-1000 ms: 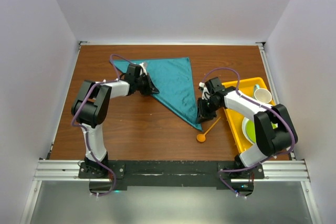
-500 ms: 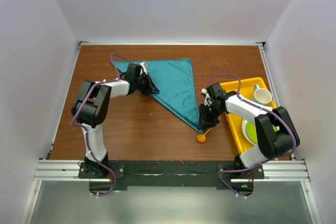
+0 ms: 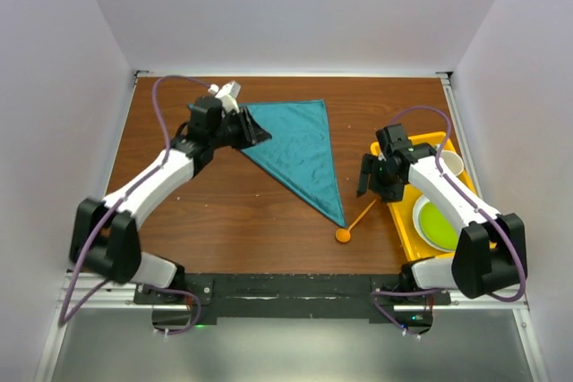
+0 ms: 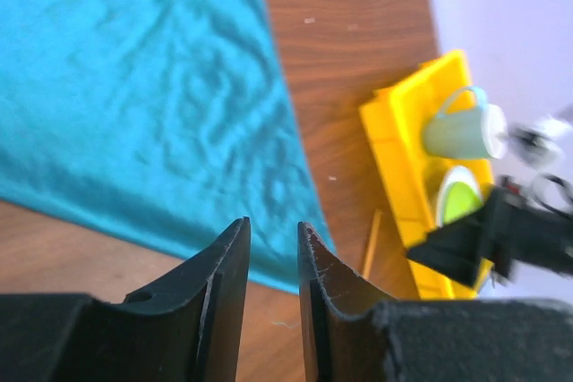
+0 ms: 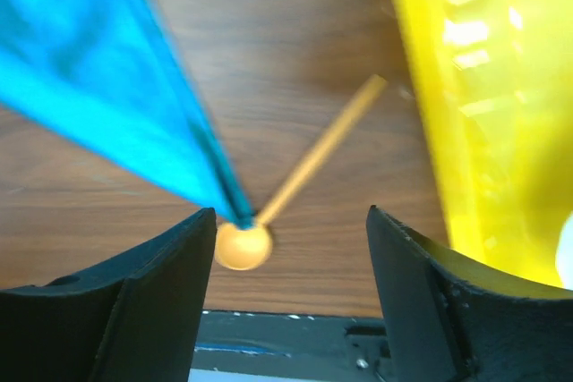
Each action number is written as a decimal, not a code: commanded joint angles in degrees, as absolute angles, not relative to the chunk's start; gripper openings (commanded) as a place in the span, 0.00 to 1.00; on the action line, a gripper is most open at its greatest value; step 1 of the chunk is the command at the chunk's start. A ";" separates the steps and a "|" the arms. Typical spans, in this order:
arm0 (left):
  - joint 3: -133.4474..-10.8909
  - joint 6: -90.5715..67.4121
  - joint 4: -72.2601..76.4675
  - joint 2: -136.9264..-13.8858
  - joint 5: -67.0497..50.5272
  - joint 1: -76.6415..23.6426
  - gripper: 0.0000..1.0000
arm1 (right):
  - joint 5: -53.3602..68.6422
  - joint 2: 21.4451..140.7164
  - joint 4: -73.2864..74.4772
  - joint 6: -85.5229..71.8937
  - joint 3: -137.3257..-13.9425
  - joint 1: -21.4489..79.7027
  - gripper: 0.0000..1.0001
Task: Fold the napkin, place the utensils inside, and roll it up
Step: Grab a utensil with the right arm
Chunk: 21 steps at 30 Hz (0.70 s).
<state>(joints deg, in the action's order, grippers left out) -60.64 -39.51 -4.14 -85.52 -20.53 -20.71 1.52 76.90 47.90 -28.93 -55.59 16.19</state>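
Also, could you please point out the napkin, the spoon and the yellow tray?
napkin (image 3: 300, 145): top external view, middle of the folded cloth.
spoon (image 5: 313, 160): right wrist view, middle of its handle.
yellow tray (image 4: 398, 167): left wrist view, its bare side wall.

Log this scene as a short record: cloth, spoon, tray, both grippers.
teal cloth napkin: folded into a triangle, flat on wooden table
orange plastic spoon: on table, at napkin's near tip
yellow plastic tray: holds green plate and cup
left gripper: narrowly open, empty, over napkin edge
right gripper: open, empty, above spoon
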 commanded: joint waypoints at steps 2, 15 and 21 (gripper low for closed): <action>-50.55 -41.31 -7.29 -71.14 -19.51 -21.62 0.33 | -0.18 75.50 50.45 -33.21 -52.49 16.00 0.65; -46.41 -41.66 -27.06 -46.95 -22.32 -21.62 0.40 | -6.05 78.40 47.11 -53.69 -50.98 24.17 0.44; -46.23 -40.61 -34.17 -37.62 -20.92 -21.62 0.45 | -11.07 81.63 46.05 -59.41 -50.80 24.08 0.44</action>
<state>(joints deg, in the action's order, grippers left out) -45.76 -40.95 -27.31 -40.93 -20.36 -21.78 -6.17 79.07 47.51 -52.58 -48.84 24.29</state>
